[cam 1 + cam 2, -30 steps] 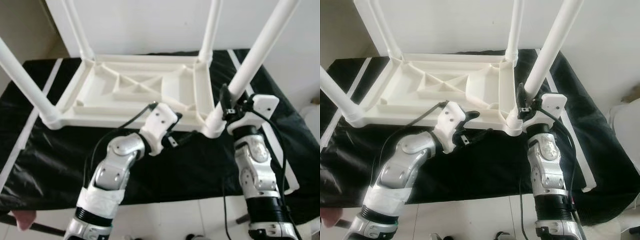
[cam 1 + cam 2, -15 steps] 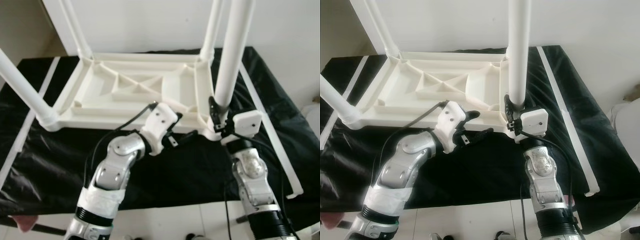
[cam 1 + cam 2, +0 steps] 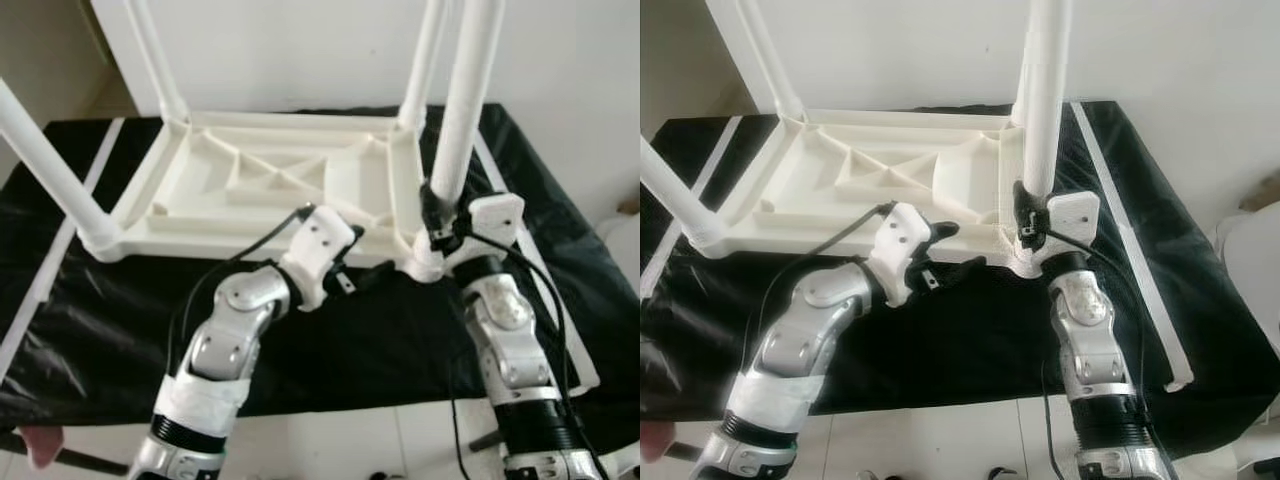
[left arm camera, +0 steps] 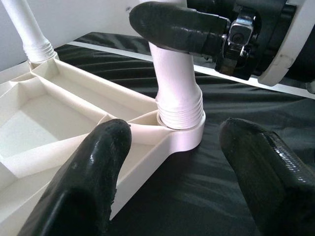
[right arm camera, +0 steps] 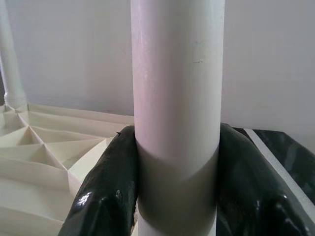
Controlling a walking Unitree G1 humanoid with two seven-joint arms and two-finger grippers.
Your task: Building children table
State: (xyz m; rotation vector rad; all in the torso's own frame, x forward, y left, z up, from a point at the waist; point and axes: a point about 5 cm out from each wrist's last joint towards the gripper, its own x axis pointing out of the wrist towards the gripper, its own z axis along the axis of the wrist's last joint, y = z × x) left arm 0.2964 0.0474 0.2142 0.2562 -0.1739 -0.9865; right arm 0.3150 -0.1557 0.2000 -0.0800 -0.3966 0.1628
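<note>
Your main risk is the leg (image 3: 462, 110) going crooked in its corner socket (image 4: 181, 129): if you twist or push while the right wrist leans, the ribbed end can bind or pop back out, and the whole upturned children's table (image 3: 280, 185) may slide on the black cloth (image 3: 380, 340), since nothing pins it down. The left claw (image 4: 172, 167) is released, its fingers (image 4: 93, 177) spread either side of that corner without touching it, so it gives you no bracing yet.

The table lies upside down on the tabletop, three other legs (image 3: 50, 165) already standing up from their corners. The fourth leg stands nearly upright in the near right corner.

Your right claw (image 5: 174, 162) is clenched on that leg low down, just above the socket, forearm rising from below with the wrist bent in toward the table. Your left arm reaches forward, elbow bent, claw aimed across at the same corner.
</note>
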